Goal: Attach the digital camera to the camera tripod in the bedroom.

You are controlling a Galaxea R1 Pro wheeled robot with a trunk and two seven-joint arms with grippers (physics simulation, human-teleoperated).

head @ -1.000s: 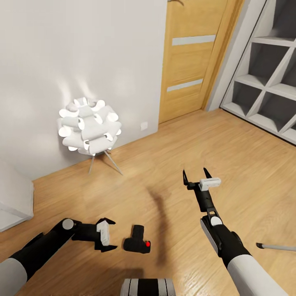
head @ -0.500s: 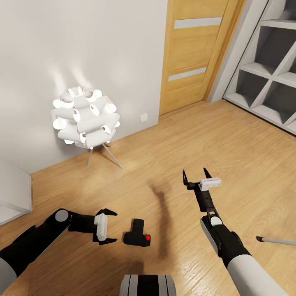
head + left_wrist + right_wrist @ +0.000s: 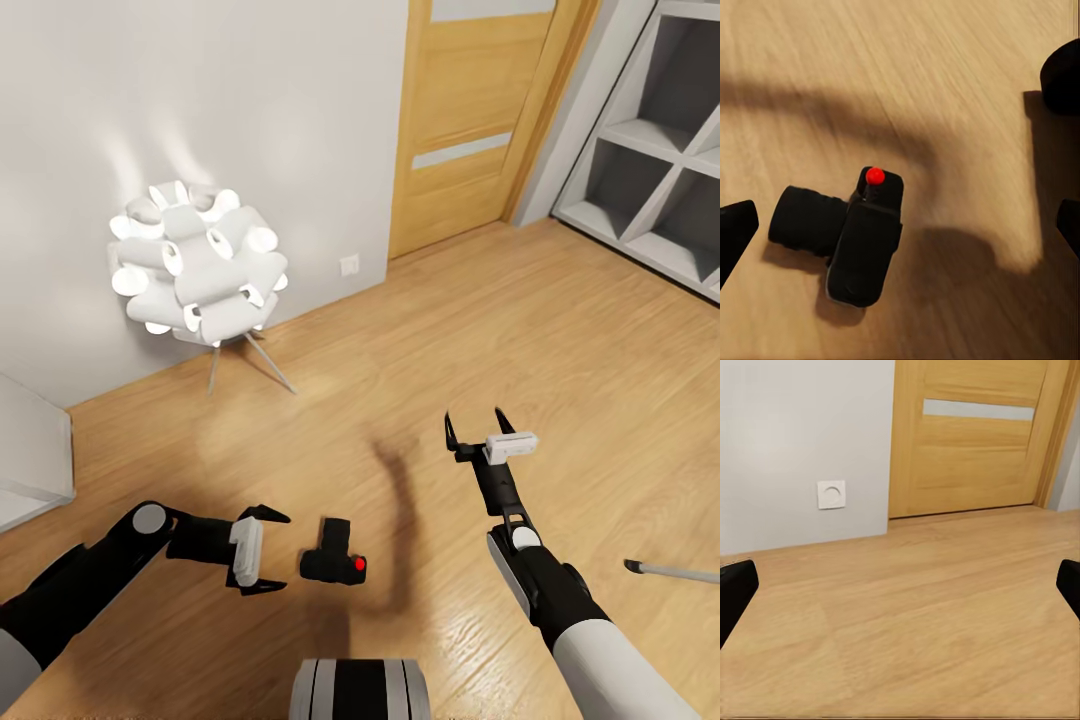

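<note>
The digital camera (image 3: pixel 335 561), black with a red button, lies on the wood floor in front of my base. In the left wrist view the digital camera (image 3: pixel 862 240) lies between the two fingertips, lens toward one of them, touched by neither. My left gripper (image 3: pixel 277 552) is open and low, just left of the camera, fingers pointing at it. My right gripper (image 3: pixel 474 420) is open and empty, held further out over bare floor. At the right edge a silver rod with a black foot, a leg of the camera tripod (image 3: pixel 672 572), shows low over the floor.
A glowing white lamp (image 3: pixel 195 265) on thin legs stands by the grey wall. The oak door (image 3: pixel 470 120) is behind, with white cube shelves (image 3: pixel 660 150) to its right. A white furniture corner (image 3: pixel 30 450) is at the left. My base (image 3: pixel 360 690) is at the bottom.
The whole head view has shifted, so the camera moved: lamp, door and shelves sit higher in the picture. My left gripper stays open just left of the digital camera. The right arm holds its pose.
</note>
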